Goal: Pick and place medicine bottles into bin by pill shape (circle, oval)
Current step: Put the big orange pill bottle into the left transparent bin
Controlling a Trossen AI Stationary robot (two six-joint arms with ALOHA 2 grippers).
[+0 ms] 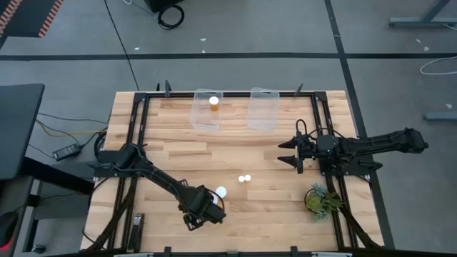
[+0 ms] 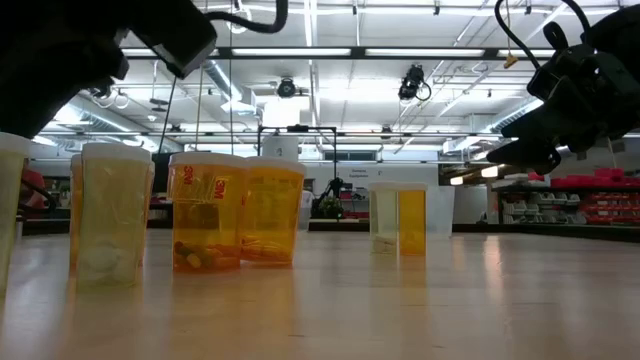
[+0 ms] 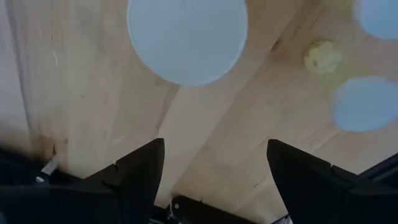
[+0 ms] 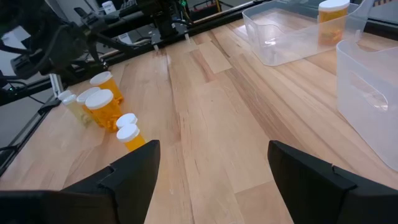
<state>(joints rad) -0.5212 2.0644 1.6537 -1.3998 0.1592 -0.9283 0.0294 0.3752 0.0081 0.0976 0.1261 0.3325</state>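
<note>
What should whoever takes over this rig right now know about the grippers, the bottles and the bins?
Left gripper: open, empty, pointing down over the near-left cluster, one white cap just ahead of its fingers.
Right gripper: open, empty, waiting above the table's right side, facing the bottles.
Done: one medicine bottle stands in the left clear bin.
The right clear bin shows nothing inside.
Left: two small bottles mid-table and the larger bottles under the left arm all need sorting. Pill shapes show only partly in the low view; check each before placing.
</note>
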